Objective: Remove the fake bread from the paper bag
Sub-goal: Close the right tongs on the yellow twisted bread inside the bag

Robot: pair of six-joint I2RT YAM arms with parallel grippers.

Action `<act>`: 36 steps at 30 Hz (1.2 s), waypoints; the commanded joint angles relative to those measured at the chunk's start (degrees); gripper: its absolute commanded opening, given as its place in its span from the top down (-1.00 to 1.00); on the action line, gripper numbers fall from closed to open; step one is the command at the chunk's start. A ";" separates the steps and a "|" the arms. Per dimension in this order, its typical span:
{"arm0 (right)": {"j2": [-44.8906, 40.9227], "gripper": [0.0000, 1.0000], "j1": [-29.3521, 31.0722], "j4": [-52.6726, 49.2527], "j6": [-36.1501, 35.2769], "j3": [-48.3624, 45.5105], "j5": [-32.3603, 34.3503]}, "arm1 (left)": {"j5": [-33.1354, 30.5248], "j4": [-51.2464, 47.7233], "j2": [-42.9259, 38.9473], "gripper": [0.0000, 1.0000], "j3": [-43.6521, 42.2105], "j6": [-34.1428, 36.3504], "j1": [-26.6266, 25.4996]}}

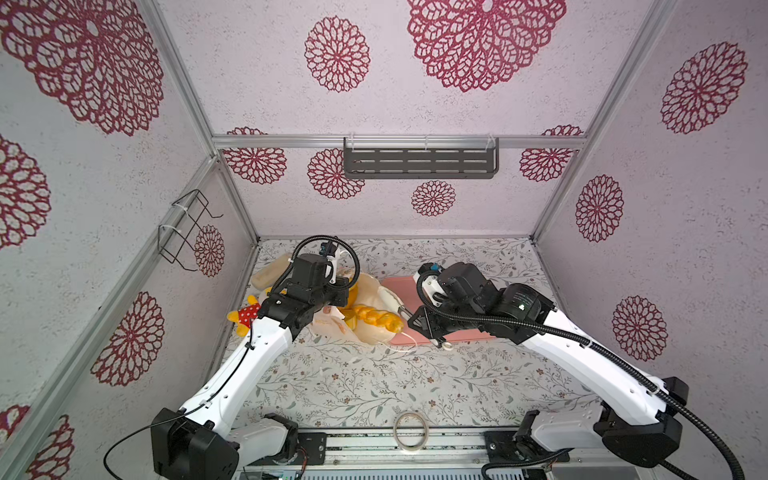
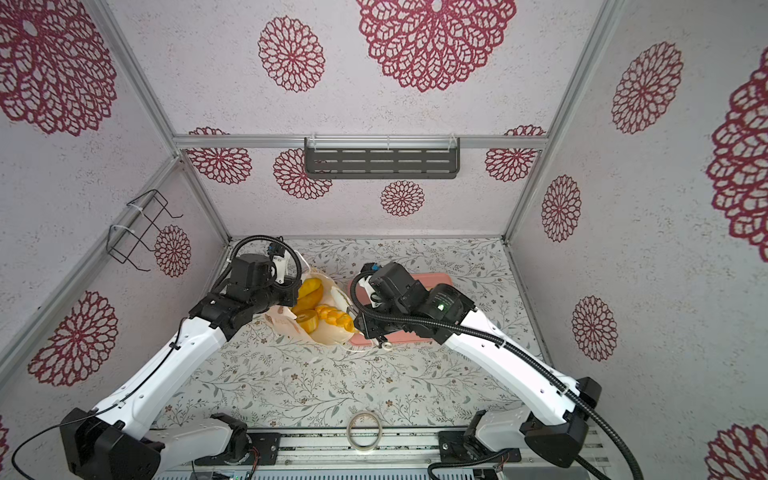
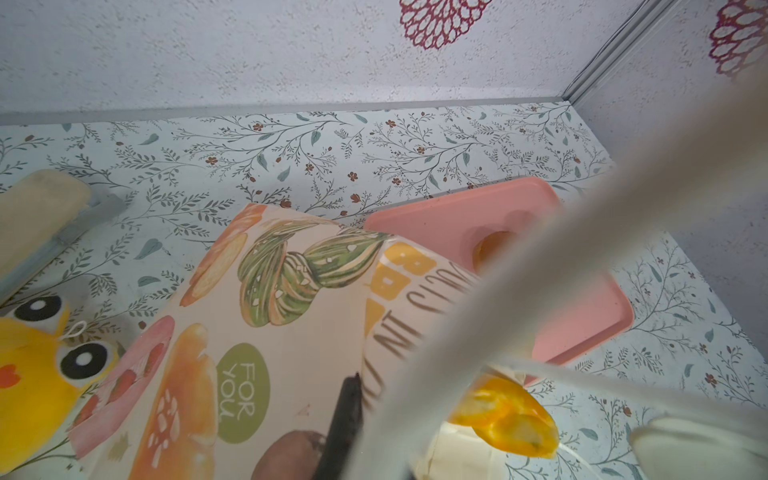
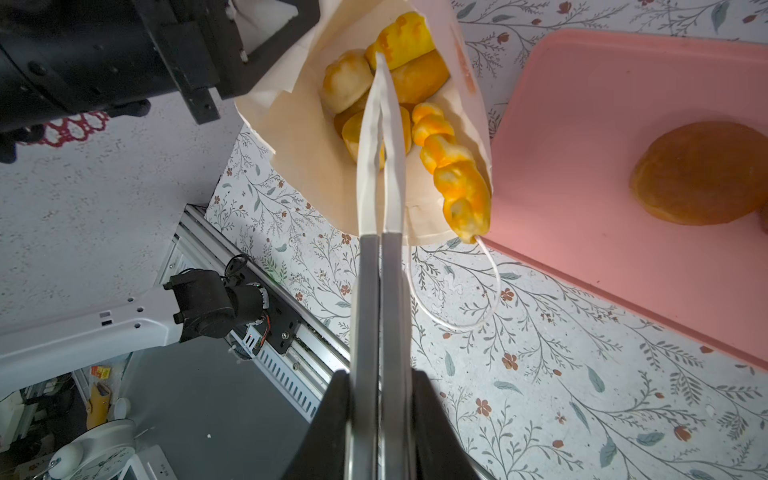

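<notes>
bench [image 1: 374,386]: pink tray [image 1: 415,337] sits at 3 o'clock of the paper bag [image 1: 374,291], a drop zone right by its mouth. the bag lies on its side, mouth facing 4 o'clock in both top views. left pincer [image 1: 330,305] is closed and looks clamped on the bag's paper to anchor it. right pincer [image 4: 380,83] is nearly closed and empty, tips in the mouth. most fake bread [image 4: 349,79] is inside, braided stick [image 4: 453,166] poking out, brown bun [image 4: 702,174] on the tray.

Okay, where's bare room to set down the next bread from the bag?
Much of the pink tray is bare beside the brown bun. On the table, the near strip between paper bag and tape ring is free. Crowded: the left edge with plush toy and beige block.
</notes>
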 commanded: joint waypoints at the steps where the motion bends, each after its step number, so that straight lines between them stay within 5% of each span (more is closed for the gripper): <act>1: -1.75 1.00 -0.38 2.81 0.71 -0.22 -0.06 | -0.66 0.36 0.15 1.00 0.78 -0.60 -0.23; 7: -0.49 1.00 -0.38 1.56 0.04 -1.67 -0.63 | -0.66 0.19 -0.21 1.00 0.68 -0.47 -0.18; 14: 1.04 0.30 -0.46 -0.51 -2.64 -2.61 -0.47 | -0.49 0.10 -0.38 1.00 0.42 -0.41 -0.23; 19: 3.09 0.08 -0.78 -1.90 -5.47 -1.48 -0.69 | -0.40 -0.08 -0.47 1.00 0.37 -0.34 -0.23; 36: 15.40 -0.02 -2.06 -13.67 -16.74 12.44 4.27 | -0.33 -0.26 -0.52 1.00 0.08 -0.07 -0.18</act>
